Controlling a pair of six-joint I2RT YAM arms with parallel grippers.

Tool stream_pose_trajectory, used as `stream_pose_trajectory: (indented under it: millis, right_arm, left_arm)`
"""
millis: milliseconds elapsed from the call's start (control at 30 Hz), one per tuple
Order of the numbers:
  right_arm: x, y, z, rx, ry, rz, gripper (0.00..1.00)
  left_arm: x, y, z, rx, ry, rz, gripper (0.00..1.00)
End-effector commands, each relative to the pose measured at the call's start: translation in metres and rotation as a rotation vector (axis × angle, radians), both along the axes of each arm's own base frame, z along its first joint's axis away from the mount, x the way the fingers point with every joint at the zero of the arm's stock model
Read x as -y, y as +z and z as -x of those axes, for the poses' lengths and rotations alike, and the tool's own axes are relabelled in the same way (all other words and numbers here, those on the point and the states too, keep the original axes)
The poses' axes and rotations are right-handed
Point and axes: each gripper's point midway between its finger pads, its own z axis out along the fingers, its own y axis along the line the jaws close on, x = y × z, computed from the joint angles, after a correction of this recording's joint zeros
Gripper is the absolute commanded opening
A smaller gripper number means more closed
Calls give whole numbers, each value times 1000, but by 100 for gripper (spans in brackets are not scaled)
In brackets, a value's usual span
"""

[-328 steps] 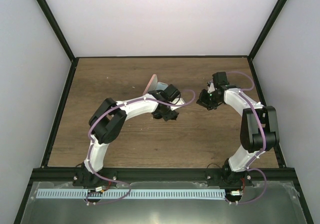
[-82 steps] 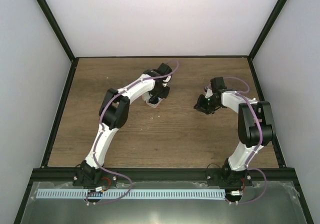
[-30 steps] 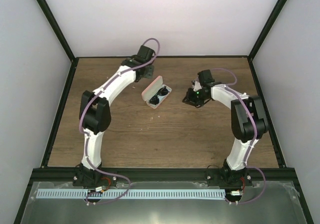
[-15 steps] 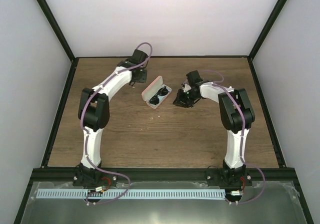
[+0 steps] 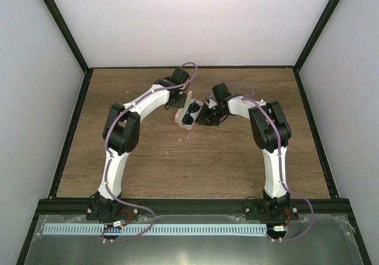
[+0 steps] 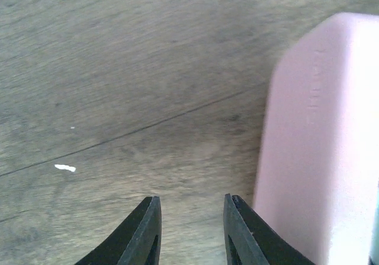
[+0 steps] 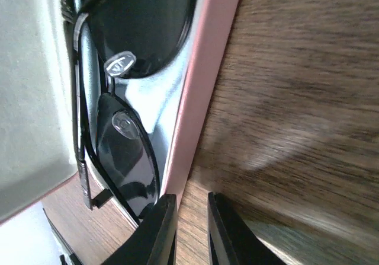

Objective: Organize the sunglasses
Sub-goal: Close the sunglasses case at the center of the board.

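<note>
The pink case (image 5: 180, 117) lies mid-table with its lid partly raised on the left side. The black sunglasses (image 5: 189, 112) lie folded inside it, on a light blue lining or cloth (image 7: 155, 96). In the right wrist view the dark lenses (image 7: 127, 149) and pink rim (image 7: 204, 93) fill the left half. My left gripper (image 5: 177, 101) is behind the lid's pink outer face (image 6: 320, 140), narrowly open (image 6: 190, 220) and empty. My right gripper (image 5: 204, 117) is at the case's right rim, narrowly open (image 7: 192, 217) and empty, its left finger (image 7: 161, 229) against the rim.
The brown wooden table (image 5: 195, 158) is ringed by a black frame, with white walls at the back and both sides. Both arms arch inward and meet at the case. A small white speck (image 6: 65, 168) lies on the wood near the left gripper.
Both grippers have closed in on the case, the left from the back left, the right sliding leftward. The lid has risen from lying flat open to partly up.
</note>
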Motion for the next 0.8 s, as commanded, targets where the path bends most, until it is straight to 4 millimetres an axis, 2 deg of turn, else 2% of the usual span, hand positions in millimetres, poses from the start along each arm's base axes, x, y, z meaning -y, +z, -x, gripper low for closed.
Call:
stream_pose_trajectory:
  millis: [0,267,533,667,767]
  right_arm:
    - [-4,-16,7,-54,1,14,18]
    - [-3,-24,12,-62,19,21,18]
    - [8,-25,16,-40,35,63,18]
    - [23,-17,16,-8,24,90,18]
    - [41,1,14,50,-2,125,18]
  left_arm:
    - [20,-7,15,-19,-66,-25,32]
    - [55,-24,40,-54,-132,-41,32]
    - [70,-34,52,-74,-142,-46,32]
    - [68,-31,51,-59,-114,-49,32]
    - [68,-22,48,-38,-101,-33,34]
